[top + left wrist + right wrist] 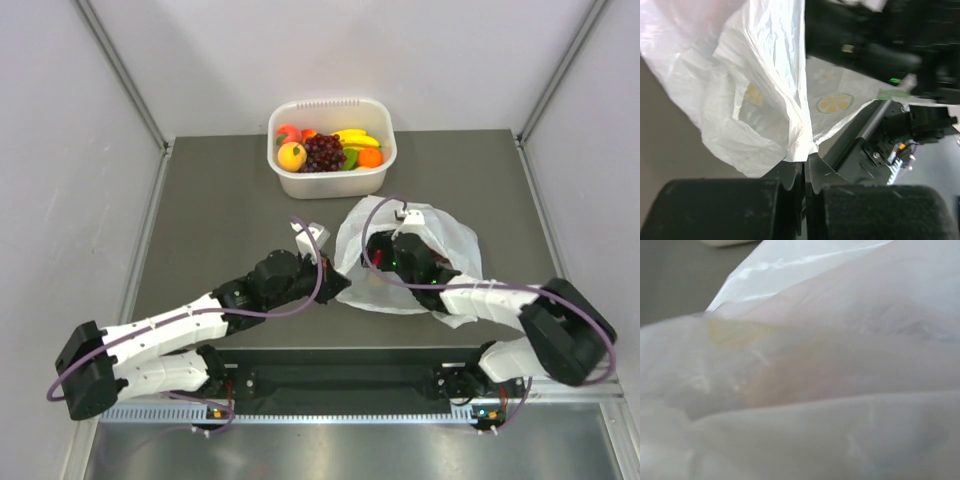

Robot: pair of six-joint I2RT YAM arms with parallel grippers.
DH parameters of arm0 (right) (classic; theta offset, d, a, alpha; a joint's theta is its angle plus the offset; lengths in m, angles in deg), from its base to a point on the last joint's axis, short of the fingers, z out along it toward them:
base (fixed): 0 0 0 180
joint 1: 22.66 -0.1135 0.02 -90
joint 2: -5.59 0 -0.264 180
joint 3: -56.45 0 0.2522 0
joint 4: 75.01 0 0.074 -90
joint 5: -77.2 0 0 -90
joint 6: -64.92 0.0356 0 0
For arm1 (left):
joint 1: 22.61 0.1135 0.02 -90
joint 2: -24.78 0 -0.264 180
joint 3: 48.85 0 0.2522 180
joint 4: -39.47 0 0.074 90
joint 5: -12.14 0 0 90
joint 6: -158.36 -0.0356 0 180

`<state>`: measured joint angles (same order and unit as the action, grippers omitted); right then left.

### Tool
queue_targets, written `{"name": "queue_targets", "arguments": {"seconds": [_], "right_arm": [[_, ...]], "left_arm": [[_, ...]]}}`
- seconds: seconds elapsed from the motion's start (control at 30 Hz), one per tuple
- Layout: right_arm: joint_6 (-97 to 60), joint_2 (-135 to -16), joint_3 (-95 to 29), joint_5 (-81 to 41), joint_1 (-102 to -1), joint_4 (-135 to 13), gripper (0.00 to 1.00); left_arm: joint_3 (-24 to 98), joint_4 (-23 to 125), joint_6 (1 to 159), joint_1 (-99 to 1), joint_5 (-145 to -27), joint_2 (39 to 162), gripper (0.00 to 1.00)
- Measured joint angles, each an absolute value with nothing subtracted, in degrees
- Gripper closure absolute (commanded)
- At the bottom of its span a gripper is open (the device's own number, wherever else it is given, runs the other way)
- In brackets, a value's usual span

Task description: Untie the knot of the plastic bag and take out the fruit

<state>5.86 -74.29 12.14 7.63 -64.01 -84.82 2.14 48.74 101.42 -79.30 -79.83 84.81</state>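
- Left claw [804, 167]: clenched on a pinch of the plastic bag [765, 75] at its thin edge, low centre of the left wrist view.
- The bag lies on the counter [220, 220], right of centre in the top view.
- Right claw [383, 255]: pushed in among the bag's folds. Its fingers are hidden, so I cannot tell how wide they stand.
- Fruit [322, 152] sits in the white tub [380, 178], upper centre.

Counted: one plastic bag [445, 240]; one tub [330, 183] at twelve o'clock, which held one grape bunch [322, 152], one orange [370, 157], one yellow peach [292, 156], two reddish fruits [289, 132] and one banana bunch [355, 137].
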Motion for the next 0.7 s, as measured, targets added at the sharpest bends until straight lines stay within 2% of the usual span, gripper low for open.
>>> {"name": "queue_targets", "arguments": {"seconds": [0.4, 0.5, 0.7], "right_arm": [[0.3, -46.8, 10.5, -22.6, -63.9, -48.3, 1.00], [-2.2, -41.6, 6.0, -30.9, -63.9, -40.4, 1.00], [-7.6, -36.8, -6.9, -47.7, -63.9, -37.1, 1.00]], "left_arm": [[2.0, 48.6, 99.7, -79.3, -65.5, 84.0, 1.00], [2.0, 48.2, 99.5, -79.3, -64.3, 84.4, 1.00], [1.0, 46.6, 99.6, -79.2, -64.0, 85.6, 1.00]]}}
